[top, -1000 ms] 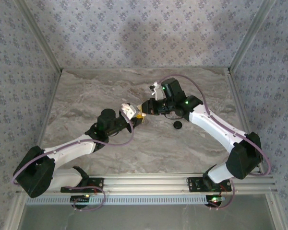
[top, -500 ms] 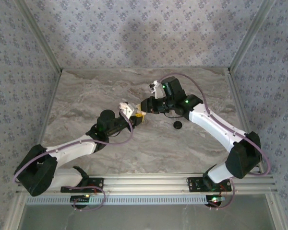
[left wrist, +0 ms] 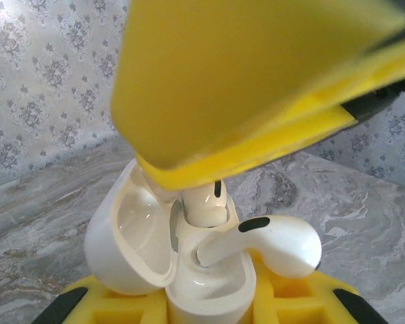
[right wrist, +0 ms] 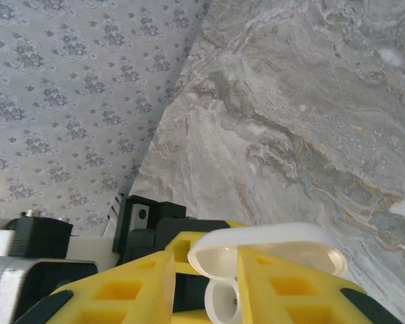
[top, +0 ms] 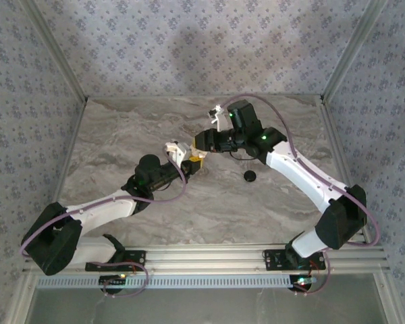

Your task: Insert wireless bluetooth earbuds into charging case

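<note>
Mid-table, clear of edges, left jaws clamp charging case; right jaws slightly parted

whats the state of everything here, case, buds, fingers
charging case: lid open, clamped by left fingers
one earbud: standing in the case, stem down
other earbud: lying across the case mouth, not seated
right fingers: parted, close above the case
black disc: flat on the table

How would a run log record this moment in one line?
left fingers: clamped on open charging case | one earbud: standing in case | other earbud: lying crosswise, not seated | right fingers: parted, just above
</note>
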Robot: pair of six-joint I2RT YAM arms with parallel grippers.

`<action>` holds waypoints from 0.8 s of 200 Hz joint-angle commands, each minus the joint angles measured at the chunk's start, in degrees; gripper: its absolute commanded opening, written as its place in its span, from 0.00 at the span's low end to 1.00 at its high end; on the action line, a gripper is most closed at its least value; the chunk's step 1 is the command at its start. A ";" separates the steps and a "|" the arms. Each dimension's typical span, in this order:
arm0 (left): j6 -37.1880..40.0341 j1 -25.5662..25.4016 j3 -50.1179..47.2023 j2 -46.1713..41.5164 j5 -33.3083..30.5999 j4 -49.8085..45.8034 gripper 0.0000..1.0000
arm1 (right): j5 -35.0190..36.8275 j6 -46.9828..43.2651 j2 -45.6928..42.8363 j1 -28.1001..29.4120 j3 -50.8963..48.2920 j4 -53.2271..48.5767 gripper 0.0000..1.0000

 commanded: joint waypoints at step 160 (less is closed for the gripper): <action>-2.39 0.90 -0.02 -2.44 3.67 3.68 0.11 | -1.10 -52.00 -18.15 -3.24 -13.43 7.29 0.33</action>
